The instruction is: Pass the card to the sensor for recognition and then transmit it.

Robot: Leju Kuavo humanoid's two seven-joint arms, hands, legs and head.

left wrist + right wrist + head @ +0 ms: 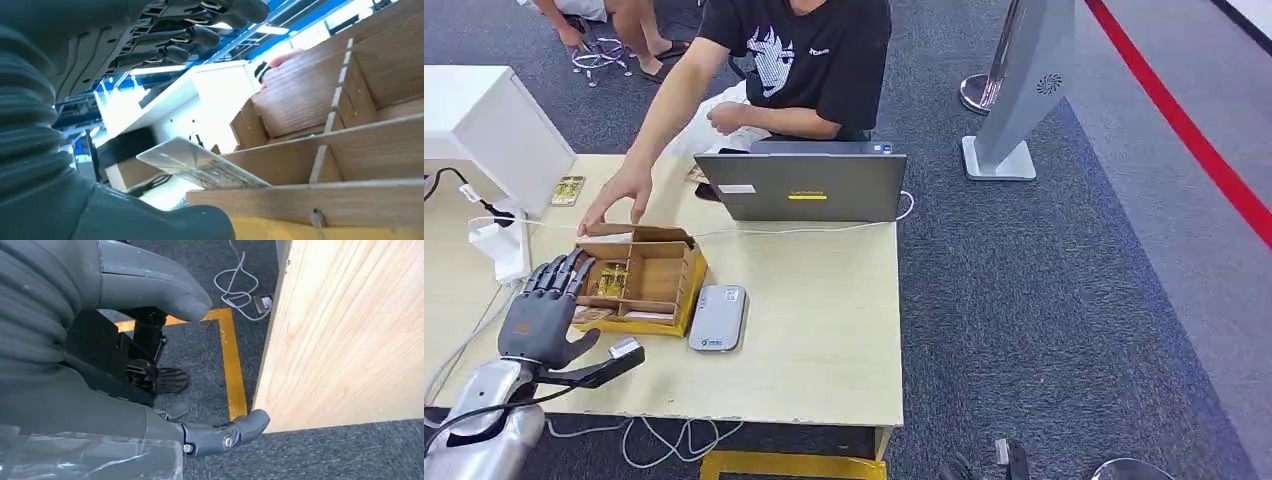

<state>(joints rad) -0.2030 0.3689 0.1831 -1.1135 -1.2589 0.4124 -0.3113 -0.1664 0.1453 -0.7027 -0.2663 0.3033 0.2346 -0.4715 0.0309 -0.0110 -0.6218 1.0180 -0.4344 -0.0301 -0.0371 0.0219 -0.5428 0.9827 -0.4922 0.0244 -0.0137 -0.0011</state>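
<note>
A compartmented wooden box sits on the table with cards in its left compartments. My left hand hovers at the box's left edge, fingers spread over it, thumb out to the side, holding nothing. In the left wrist view a sleeved card leans inside the box, below my fingers, apart from them. The grey sensor lies just right of the box. My right hand hangs beside the table's side, empty, fingers apart.
A person sits behind the table, one hand resting on the box's back edge. A grey laptop stands at the far side. More cards, a white power strip and cables lie at the left.
</note>
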